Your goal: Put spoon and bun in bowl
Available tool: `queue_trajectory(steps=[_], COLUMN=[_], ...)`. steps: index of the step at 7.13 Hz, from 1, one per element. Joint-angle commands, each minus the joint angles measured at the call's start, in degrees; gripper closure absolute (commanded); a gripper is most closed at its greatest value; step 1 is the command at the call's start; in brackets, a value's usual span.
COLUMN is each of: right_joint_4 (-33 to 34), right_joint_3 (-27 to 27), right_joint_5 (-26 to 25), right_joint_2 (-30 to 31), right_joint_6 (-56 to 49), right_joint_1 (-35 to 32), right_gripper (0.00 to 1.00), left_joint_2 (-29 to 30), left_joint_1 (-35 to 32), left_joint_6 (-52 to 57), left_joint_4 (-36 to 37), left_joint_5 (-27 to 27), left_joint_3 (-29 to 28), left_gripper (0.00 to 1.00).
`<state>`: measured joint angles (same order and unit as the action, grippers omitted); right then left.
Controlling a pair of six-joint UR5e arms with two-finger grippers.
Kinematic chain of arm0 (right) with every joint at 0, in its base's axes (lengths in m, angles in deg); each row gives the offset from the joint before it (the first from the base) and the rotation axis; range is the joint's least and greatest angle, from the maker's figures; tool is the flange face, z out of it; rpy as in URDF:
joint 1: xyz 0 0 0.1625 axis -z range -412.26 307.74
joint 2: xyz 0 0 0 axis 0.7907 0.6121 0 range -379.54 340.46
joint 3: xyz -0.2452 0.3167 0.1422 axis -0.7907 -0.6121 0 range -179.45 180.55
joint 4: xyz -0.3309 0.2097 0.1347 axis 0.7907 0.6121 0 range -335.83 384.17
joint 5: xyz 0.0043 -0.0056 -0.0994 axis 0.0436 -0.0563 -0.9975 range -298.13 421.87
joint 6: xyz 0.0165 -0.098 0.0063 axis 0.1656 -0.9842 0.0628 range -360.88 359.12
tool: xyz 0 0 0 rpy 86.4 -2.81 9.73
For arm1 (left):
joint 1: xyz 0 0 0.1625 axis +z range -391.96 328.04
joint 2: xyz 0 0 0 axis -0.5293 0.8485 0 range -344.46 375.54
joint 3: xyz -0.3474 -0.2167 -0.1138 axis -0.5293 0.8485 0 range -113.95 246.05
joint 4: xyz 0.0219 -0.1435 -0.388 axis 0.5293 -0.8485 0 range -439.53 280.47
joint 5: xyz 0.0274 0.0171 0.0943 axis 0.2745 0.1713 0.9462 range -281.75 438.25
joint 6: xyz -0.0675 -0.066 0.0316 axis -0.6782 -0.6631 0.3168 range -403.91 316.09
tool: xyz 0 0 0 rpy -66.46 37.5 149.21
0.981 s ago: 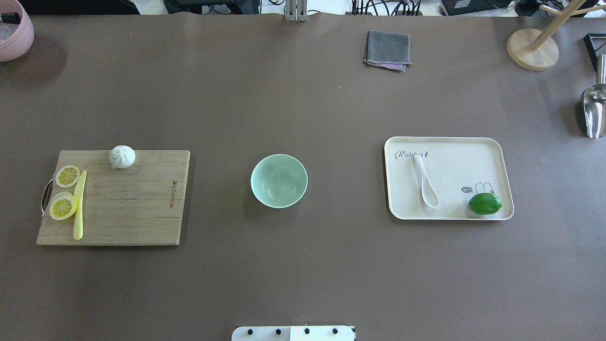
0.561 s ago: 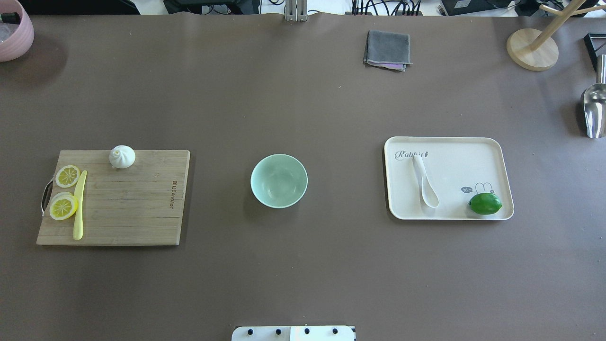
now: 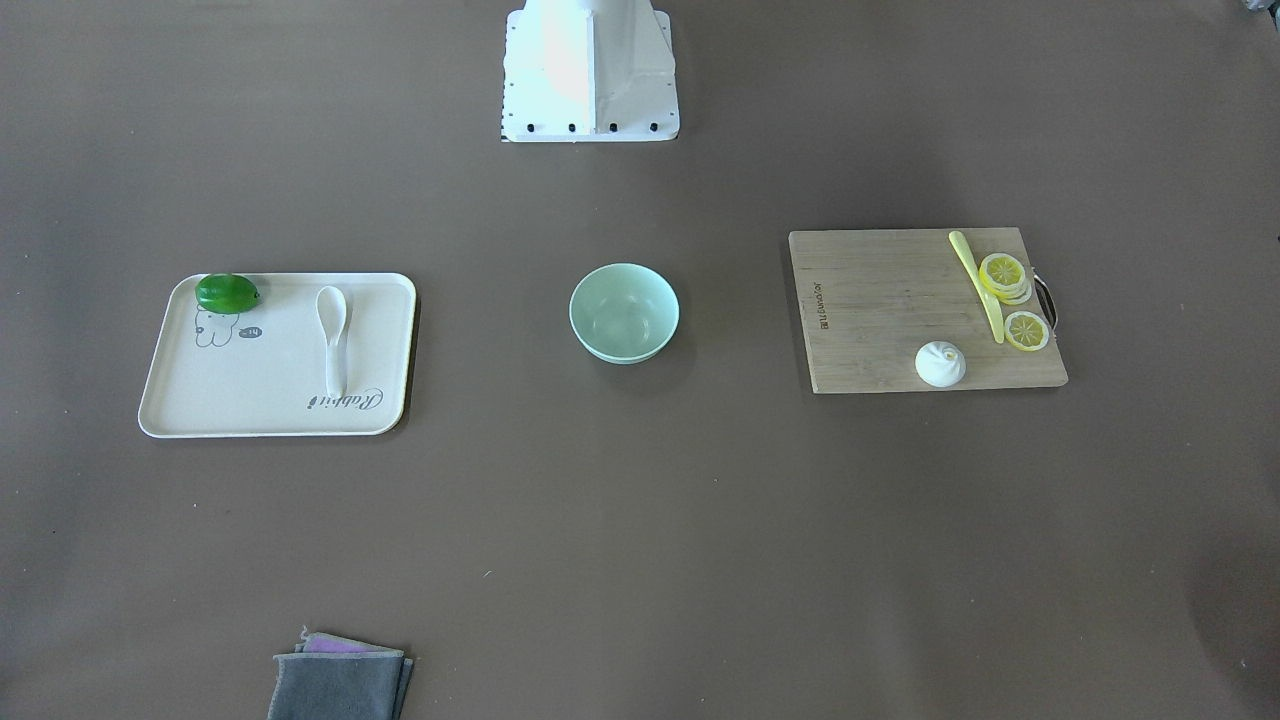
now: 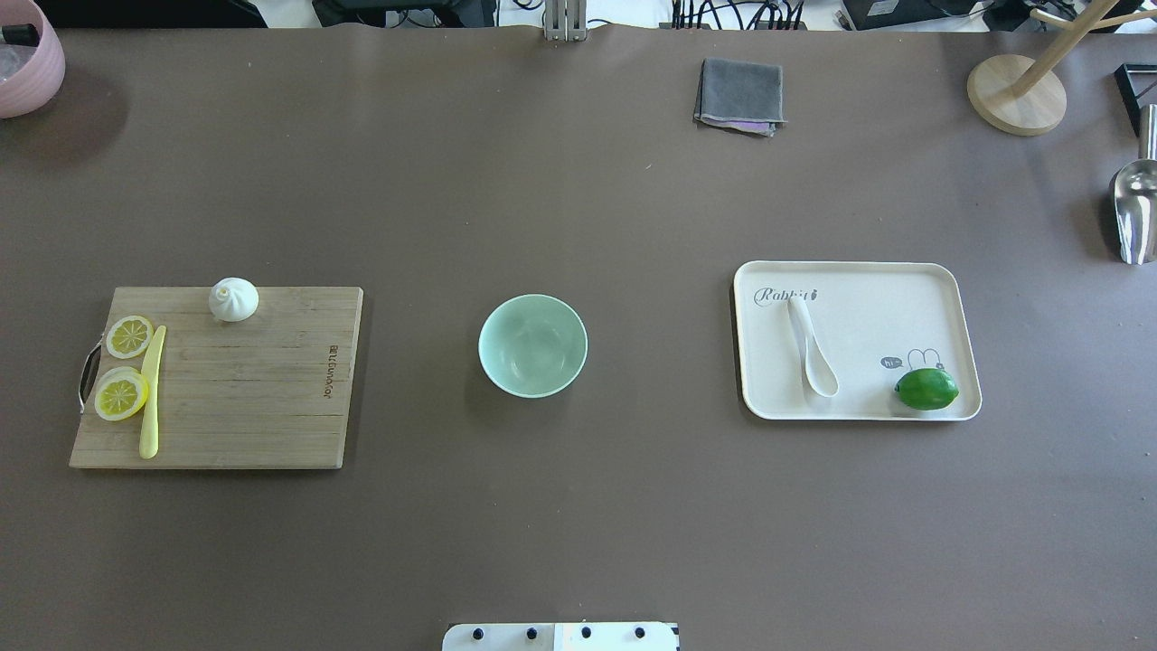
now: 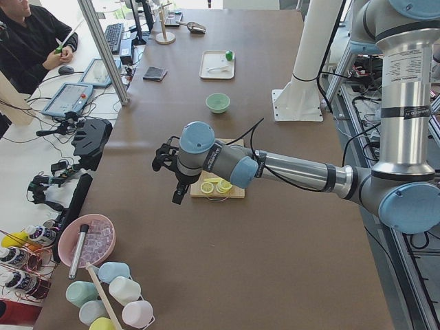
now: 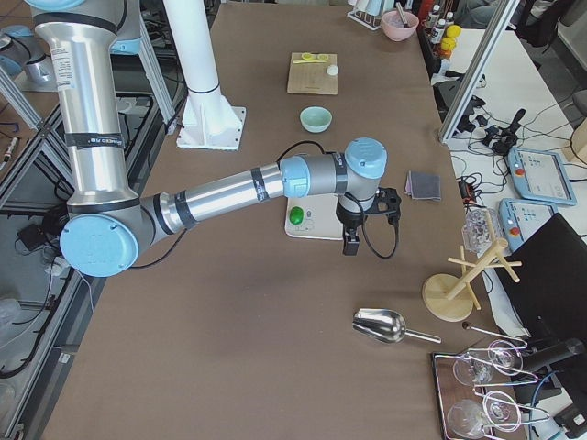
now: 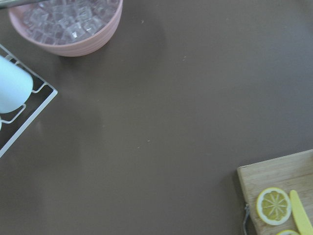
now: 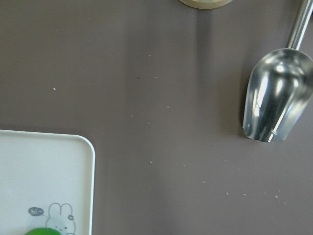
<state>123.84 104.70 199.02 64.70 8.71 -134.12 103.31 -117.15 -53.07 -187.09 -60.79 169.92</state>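
The white spoon (image 4: 811, 348) lies on the cream tray (image 4: 868, 280) at the right. The white pleated bun (image 4: 233, 299) sits on the far edge of the wooden cutting board (image 4: 244, 398) at the left. The mint-green bowl (image 4: 532, 344) stands empty in the middle between them. My left gripper (image 5: 177, 193) shows only in the exterior left view, above the table beyond the board's outer end. My right gripper (image 6: 350, 245) shows only in the exterior right view, just past the tray's outer edge. Both are open.
A green lime (image 4: 926, 388) lies on the tray. Lemon slices (image 4: 122, 394) and a yellow knife (image 4: 151, 391) lie on the board. A grey cloth (image 4: 739, 95), a pink ice bowl (image 4: 27, 63), a metal scoop (image 4: 1135, 212) and a wooden stand (image 4: 1016, 93) sit at the table's edges.
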Motion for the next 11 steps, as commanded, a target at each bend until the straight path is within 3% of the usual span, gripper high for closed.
queue_trajectory(steps=[1, 2, 3, 4, 6, 9, 11], right_joint_4=[-8.66, -13.49, -15.19, -15.99, -16.88, -17.05, -23.25], right_joint_3=[-0.17, -0.26, -0.87, -1.75, -2.02, -3.33, -7.27], right_joint_5=[3.39, 3.73, 3.30, 0.34, -7.05, -10.83, -14.53], right_joint_2=[-0.57, -0.66, -2.83, -4.68, -5.31, -8.73, -9.88], right_joint_6=[4.89, 7.35, 12.59, 15.95, 21.83, 28.18, 33.28], right_joint_1=[6.25, 9.41, 13.79, 16.27, 22.77, 30.85, 35.96], right_gripper=[0.00, 0.00, 0.00, 0.00, 0.00, 0.00, 0.00], left_joint_2=[6.67, 8.97, 9.16, 9.78, 12.59, 13.20, 14.44], left_joint_1=[5.01, 11.13, 15.37, 17.67, 21.89, 24.81, 29.18], left_joint_6=[-11.10, -11.49, -13.41, -14.74, -18.44, -18.53, -18.44], left_joint_4=[-1.07, -2.90, -4.92, -7.29, -7.76, -7.67, -7.76], left_joint_5=[-2.28, -0.28, 4.96, 6.93, 8.51, 8.79, 13.06], left_joint_3=[-0.94, -2.08, -2.44, -3.14, -4.55, -4.64, -5.17], left_gripper=[0.02, 0.02, 0.02, 0.02, 0.02, 0.02, 0.02])
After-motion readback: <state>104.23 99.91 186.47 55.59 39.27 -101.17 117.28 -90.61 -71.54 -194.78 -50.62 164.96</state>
